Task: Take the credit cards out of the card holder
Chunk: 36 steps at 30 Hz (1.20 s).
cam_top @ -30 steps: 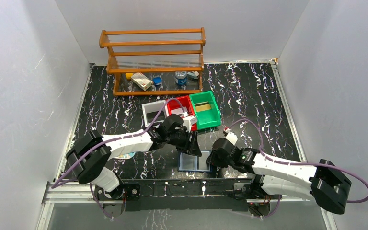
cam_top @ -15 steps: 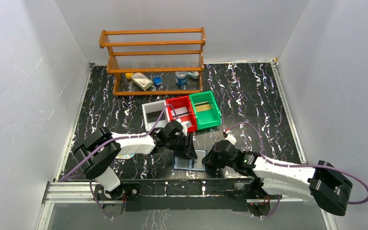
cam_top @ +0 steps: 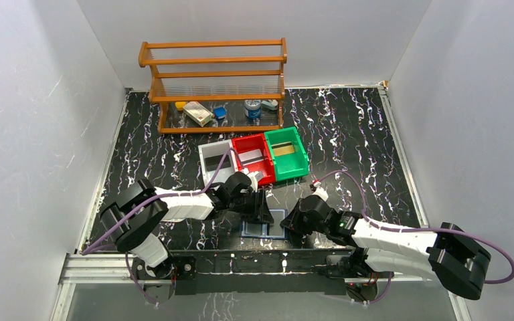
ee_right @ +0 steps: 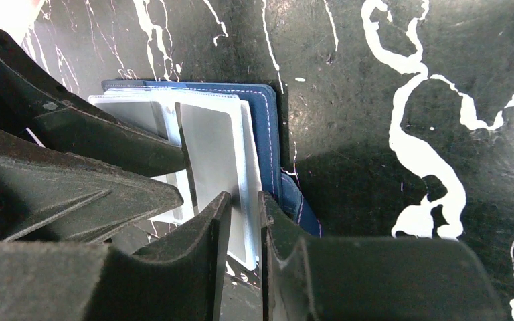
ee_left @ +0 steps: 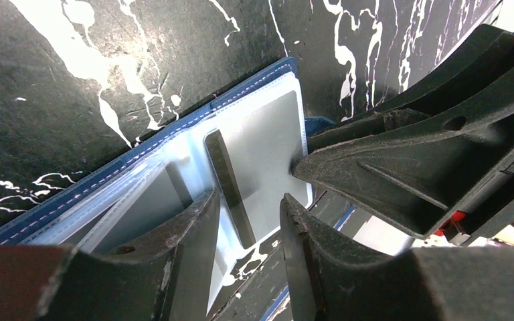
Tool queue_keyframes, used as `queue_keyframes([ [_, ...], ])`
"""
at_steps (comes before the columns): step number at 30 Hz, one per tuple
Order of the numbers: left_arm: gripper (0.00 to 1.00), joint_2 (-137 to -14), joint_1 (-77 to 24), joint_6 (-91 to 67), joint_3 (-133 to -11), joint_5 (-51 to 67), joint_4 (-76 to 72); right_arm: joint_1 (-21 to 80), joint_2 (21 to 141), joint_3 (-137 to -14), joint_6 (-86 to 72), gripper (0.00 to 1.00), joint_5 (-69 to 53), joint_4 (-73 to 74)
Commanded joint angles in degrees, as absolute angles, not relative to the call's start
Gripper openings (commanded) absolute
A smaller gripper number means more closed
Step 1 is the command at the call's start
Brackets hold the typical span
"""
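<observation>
**Both end effectors low over the open card holder**

Close to the near edge of the desk (cam_top: 348, 134), the card holder (cam_top: 266, 225) lies spread open and flat. Its lighter inner faces are up and its clear sleeves (ee_right: 211, 144) fan over the navy cover. We judge it lies this way so the sleeve mouths can be reached.

The left end effector (ee_left: 249, 200) points down over the left side. Its fingers are partly apart with nothing between them, probably placed to pin that side. The right end effector (ee_right: 244, 197) comes in from the right with only a narrow gap. A sleeve edge runs into that gap, but we cannot tell whether it is pinched.

Both arms reach forward low and bend inward, wrists nearly meeting. Farther off stand the grey bin (cam_top: 213, 160), red bin (cam_top: 253, 150) and green bin (cam_top: 288, 152). At the back is a wooden rack (cam_top: 214, 63).
</observation>
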State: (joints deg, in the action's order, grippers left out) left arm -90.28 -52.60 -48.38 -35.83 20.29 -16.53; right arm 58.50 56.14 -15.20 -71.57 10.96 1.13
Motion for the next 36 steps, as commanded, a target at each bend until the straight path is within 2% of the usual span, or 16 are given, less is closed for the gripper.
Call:
queue_keyframes([
  [1,0.37,-89.40,-52.78,-51.20,-32.96,21.85,-20.20,58.40,57.57,-13.62,-69.90,0.29,9.79,1.77],
  [8,0.34,-89.17,-52.65,-55.90,-30.17,22.43,-26.94,58.45,58.85,-13.69,-69.19,0.21,8.28,0.28],
  [18,0.30,-88.43,-52.47,-59.37,-27.59,22.57,-34.16,58.40,59.00,-12.57,-69.34,0.14,8.10,-0.56],
  [32,0.24,-89.33,-52.38,-62.10,-25.70,25.81,-44.50,58.34,61.45,-8.93,-70.03,0.14,5.23,-8.94],
  [36,0.14,-89.65,-52.30,-61.94,-25.57,25.83,-44.60,58.19,60.02,-8.17,-70.09,0.15,5.22,-9.81],
])
